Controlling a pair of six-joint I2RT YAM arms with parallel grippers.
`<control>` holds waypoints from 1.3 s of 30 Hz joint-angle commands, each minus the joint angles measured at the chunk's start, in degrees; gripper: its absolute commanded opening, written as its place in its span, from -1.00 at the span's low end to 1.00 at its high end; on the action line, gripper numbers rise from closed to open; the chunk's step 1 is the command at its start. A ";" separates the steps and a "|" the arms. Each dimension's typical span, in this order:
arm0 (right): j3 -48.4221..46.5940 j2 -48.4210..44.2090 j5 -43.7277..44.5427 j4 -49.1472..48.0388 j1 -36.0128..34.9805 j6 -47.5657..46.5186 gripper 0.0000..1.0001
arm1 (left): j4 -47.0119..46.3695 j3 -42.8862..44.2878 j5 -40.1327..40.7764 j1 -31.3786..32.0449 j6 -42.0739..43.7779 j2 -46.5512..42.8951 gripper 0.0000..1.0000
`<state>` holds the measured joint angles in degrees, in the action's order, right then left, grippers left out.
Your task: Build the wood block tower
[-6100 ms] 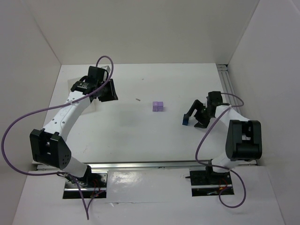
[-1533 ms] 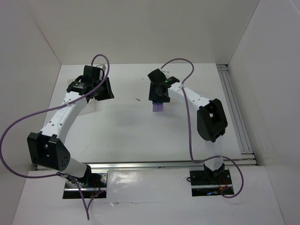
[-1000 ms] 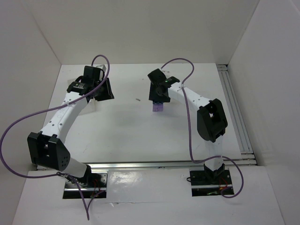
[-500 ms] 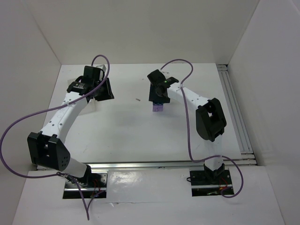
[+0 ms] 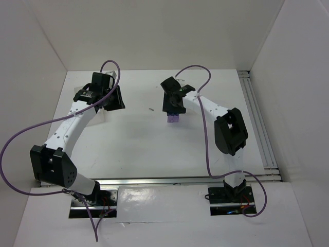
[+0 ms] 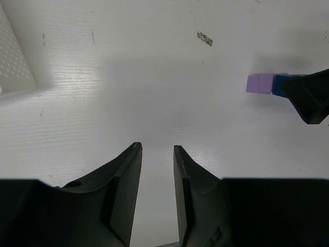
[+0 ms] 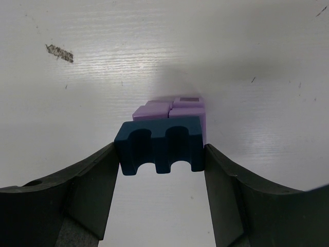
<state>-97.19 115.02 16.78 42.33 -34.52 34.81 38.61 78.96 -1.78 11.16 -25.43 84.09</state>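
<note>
While its two fingers pressed on opposite ends of the dark blue notched wood block [image 7: 159,146], the right tool [image 7: 159,154] was clamped on that block and held it level, the two arched notches facing the wrist camera. I judged that this end-on grip left the block's broad faces free, so it could be set down onto something without the fingers fouling.

Directly beyond the block in the wrist view lay the cluster of light purple wood cubes [image 7: 172,110], packed square against one another. The blue block covered their near side. Whether it touched them or hung just above could not be told, so the placing step looked under way rather than done.

The cluster sat on the white worktop [image 5: 133,139] about midway between the left and right edges and nearer the far edge than the near one, probably so that either arm could reach the tower. A small dark speck [image 7: 59,52] lay to the left of the cubes.

Well apart, toward the far left corner, the left tool [image 6: 157,159] hung over the worktop with its jaws a little apart and nothing between them. It seemed parked out of the way near the perforated translucent white box [image 6: 15,62].
</note>
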 commanded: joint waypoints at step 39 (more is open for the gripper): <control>-3.10 1.17 2.56 2.85 -0.63 -0.27 0.69 | -1.34 -0.65 -1.03 -0.35 1.17 -1.39 -0.12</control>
<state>-97.65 115.74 18.26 43.38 -34.52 34.68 38.54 78.48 -1.80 11.16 -25.43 84.09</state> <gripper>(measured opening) 0.845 0.437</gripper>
